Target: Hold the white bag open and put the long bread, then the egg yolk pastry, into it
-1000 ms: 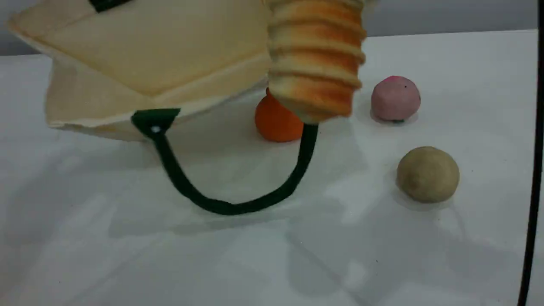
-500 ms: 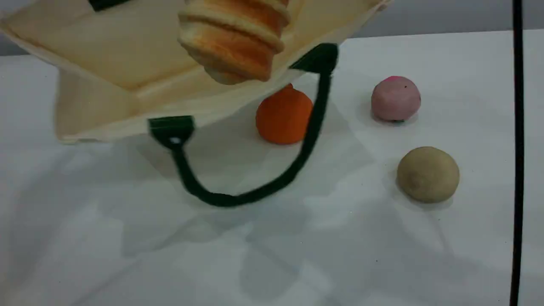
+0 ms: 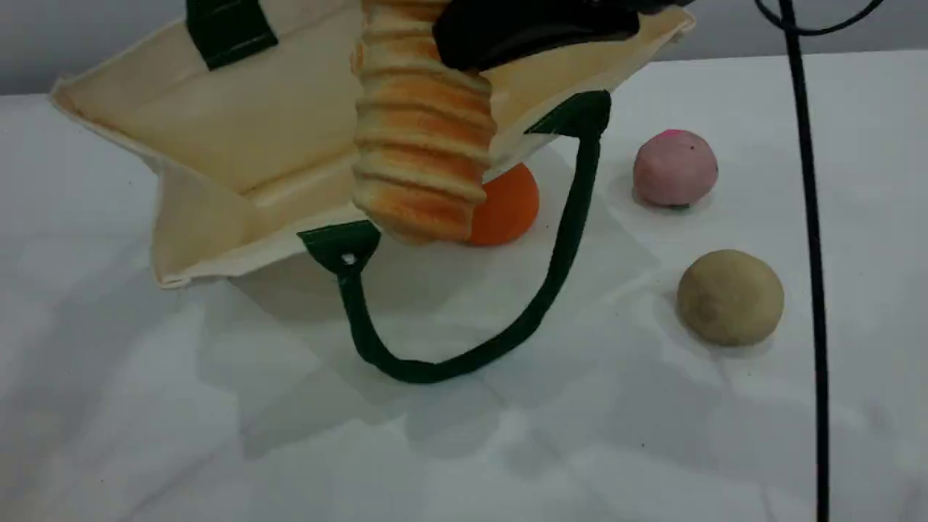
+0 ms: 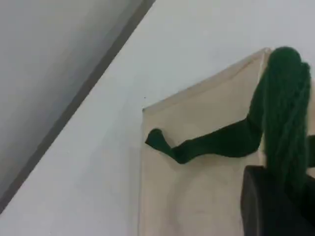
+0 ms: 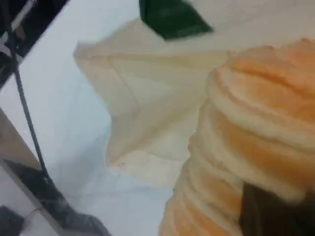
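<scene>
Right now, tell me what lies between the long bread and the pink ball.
In the scene view, the white bag's green handle and the orange fruit lie between the long bread and the pink ball; otherwise the table is bare.

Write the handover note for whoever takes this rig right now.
Left gripper: jaws shut on the white bag's upper green handle, holding the white bag open.
Right gripper: jaws shut on the long bread, which hangs end-down at the bag's mouth, its lower end apparently not yet inside.
Egg yolk pastry: on the table, right of the bag, untouched.
Done: bag opened, bread picked up.
Left: drop the bread in, then fetch and bag the pastry.
</scene>
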Controlling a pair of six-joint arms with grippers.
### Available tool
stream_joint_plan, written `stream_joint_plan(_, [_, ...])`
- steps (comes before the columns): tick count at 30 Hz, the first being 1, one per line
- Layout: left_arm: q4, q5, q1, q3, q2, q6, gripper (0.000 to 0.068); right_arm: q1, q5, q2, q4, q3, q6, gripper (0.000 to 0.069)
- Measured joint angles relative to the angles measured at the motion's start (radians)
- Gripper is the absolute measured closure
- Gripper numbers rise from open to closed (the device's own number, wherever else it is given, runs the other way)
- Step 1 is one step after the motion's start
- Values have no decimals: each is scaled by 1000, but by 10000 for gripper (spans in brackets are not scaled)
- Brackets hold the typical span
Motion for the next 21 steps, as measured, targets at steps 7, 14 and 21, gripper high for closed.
stream_joint_plan(7, [-1,0,0,1,31,0,598,-1,-59,0,119,0,-103,647])
stream_joint_plan(14, [0,0,0,1,32,1,598,-1,-126,49,187,0,-159,647])
stream_joint_plan(21, [1,2,0,2,32,6,598,-1,-109,159,343,0,-302,647])
